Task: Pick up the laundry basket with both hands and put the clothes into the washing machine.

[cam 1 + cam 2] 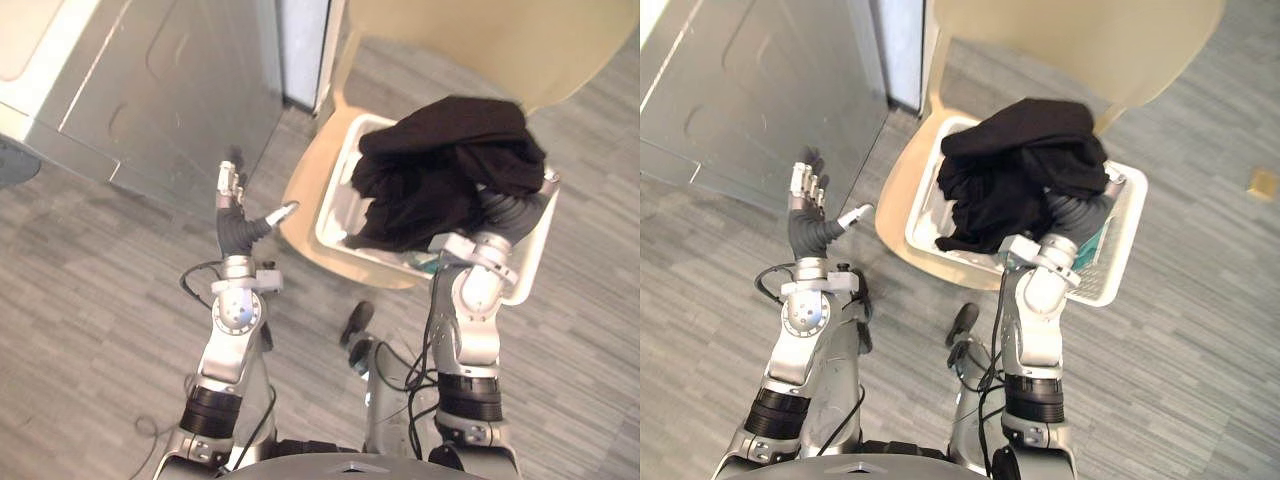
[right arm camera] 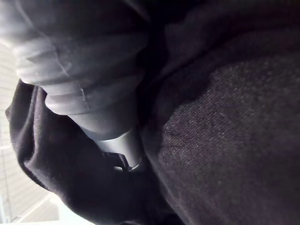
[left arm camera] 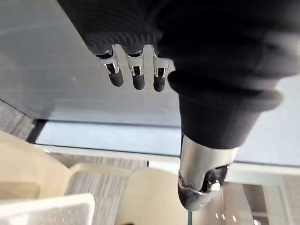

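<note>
On the seat of the beige chair (image 1: 894, 215), the white perforated laundry basket (image 1: 1126, 215) sits with its right side reaching past the seat's right edge. The chair stands on the grey plank floor (image 1: 100, 300), with its backrest on the far side from the robot.

1. Clothes: a pile of black clothes (image 1: 1010, 170) fills the left and far parts of the basket and rises above its rim. A small teal item (image 1: 1092, 250) shows inside the basket near its near edge, partly under the black cloth.

2. Right hand (image 1: 1077, 214): the arm reaches over the basket's near rim. The dark ribbed cover is visible in the head views, a metal finger part shows at the right edge of the black clothes, and the rest of the hand is buried beneath the black clothes. In the right wrist view, black cloth lies directly against the hand on all sides. Whether this hand is closed on cloth, on the basket, or on nothing cannot be determined.

3. Left hand (image 1: 808, 205): held in the air to the left of the chair, well apart from the basket, beside the grey machine cabinet (image 1: 160, 90). Its fingers (image 3: 133, 77) are straight and its thumb (image 3: 201, 183) is spread away from them. It holds nothing and touches nothing.
</note>
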Tool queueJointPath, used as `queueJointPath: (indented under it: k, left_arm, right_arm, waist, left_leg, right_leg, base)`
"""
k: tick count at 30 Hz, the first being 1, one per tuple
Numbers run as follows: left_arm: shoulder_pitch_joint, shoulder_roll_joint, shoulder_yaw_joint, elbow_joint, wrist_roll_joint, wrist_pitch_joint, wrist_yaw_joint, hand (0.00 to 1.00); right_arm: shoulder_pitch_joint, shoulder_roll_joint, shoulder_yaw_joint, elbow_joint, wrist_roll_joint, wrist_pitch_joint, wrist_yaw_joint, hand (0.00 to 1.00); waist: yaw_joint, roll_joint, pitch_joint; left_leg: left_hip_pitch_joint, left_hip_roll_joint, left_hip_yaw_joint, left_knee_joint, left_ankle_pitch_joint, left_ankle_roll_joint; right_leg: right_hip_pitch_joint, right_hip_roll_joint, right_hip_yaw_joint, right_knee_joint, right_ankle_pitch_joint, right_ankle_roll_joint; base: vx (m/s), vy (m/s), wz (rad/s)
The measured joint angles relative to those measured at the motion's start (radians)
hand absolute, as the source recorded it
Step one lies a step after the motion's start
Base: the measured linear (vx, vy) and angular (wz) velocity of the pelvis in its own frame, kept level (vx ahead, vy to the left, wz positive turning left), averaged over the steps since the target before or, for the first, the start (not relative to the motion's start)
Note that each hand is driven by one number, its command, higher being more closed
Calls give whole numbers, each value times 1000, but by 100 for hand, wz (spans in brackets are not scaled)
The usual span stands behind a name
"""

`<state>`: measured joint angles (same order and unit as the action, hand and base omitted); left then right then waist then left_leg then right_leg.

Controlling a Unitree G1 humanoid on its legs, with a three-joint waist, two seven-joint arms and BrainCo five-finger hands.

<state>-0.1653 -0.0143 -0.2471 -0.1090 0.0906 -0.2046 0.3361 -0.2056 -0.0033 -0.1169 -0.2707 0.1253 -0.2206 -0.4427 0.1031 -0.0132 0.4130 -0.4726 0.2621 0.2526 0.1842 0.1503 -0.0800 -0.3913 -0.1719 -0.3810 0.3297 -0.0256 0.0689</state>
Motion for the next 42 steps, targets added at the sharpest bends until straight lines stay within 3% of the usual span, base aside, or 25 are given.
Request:
queueJointPath:
  k: [3,5,8,11,14,19,22,26,32,33,39,42]
  left_arm:
    - [-13,95,-123,46,67,-9,-47,0]
    - [-18,151,-207,89,92,-14,-97,0]
    - [-30,200,-335,134,93,-29,-187,0]
    - [-50,201,-406,191,98,-45,-268,0]
    - [-59,191,-449,263,85,-50,-297,0]
    - [-83,143,-479,328,62,-50,-306,0]
    - [-89,125,-502,363,47,-50,-292,0]
    - [-96,107,-507,389,52,-30,-238,0]
    - [-96,91,-507,396,71,12,-133,0]
    - [-96,88,-506,396,71,12,-122,100]
    - [-89,69,-495,396,72,10,-12,100]
    - [-77,69,-489,396,71,7,-10,100]
  right_arm:
    - [49,-4,7,1,34,-17,50,100]
    - [84,-10,30,0,71,-33,91,100]
    - [141,-20,62,-7,104,-39,157,100]
    - [191,-29,108,-69,157,-39,222,100]
    - [215,-29,188,-101,220,-40,262,100]
    - [213,-50,343,-101,288,-40,291,100]
    - [208,-58,437,-100,387,-40,293,100]
    - [200,-89,524,-65,440,-41,305,100]
    - [202,-91,590,-64,462,-41,312,100]
    - [202,-91,594,-64,462,-41,312,100]
    - [227,-92,617,-64,436,-42,308,100]
    - [243,-97,617,-62,418,-47,307,100]
  waist:
    - [-22,-49,-51]
    - [-40,-59,-79]
    - [-66,-58,-139]
    - [-92,-53,-161]
    - [-112,-53,-207]
    - [-116,-39,-232]
    - [-115,-23,-257]
    - [-131,-5,-276]
    - [-127,-5,-289]
    - [-126,-5,-292]
    - [-126,-4,-327]
    - [-126,-5,-331]
  left_leg:
    - [63,-19,14,-63,8,0]
    - [117,-36,25,-120,26,-1]
    - [176,-57,44,-195,56,-6]
    - [245,-75,55,-245,73,2]
    - [284,-83,76,-261,71,3]
    - [334,-90,114,-262,58,6]
    - [351,-94,153,-263,47,6]
    - [355,-99,167,-263,44,6]
    - [352,-105,160,-270,42,4]
    - [351,-105,159,-270,42,4]
    - [355,-110,154,-270,43,5]
    - [366,-111,154,-270,44,6]
  right_leg:
    - [30,1,17,-23,-9,8]
    - [60,-3,24,-41,-7,13]
    - [83,-5,40,-61,-4,21]
    - [131,-12,45,-71,-3,30]
    - [157,-14,65,-90,-1,35]
    - [188,-14,104,-119,15,47]
    - [187,-13,144,-151,36,54]
    - [203,-11,158,-200,73,64]
    - [219,-12,154,-237,89,61]
    - [220,-12,154,-238,90,62]
    - [235,-14,152,-256,99,66]
    - [251,-14,151,-263,101,66]
  base:
    - [75,-23,-5]
    - [114,-13,-2]
    - [117,-3,-6]
    - [131,0,-5]
    - [110,8,-12]
    - [37,11,-23]
    - [-6,22,-34]
    - [0,10,-13]
    - [-12,2,4]
    - [12,-8,4]
    - [15,-7,2]
    - [20,-11,0]
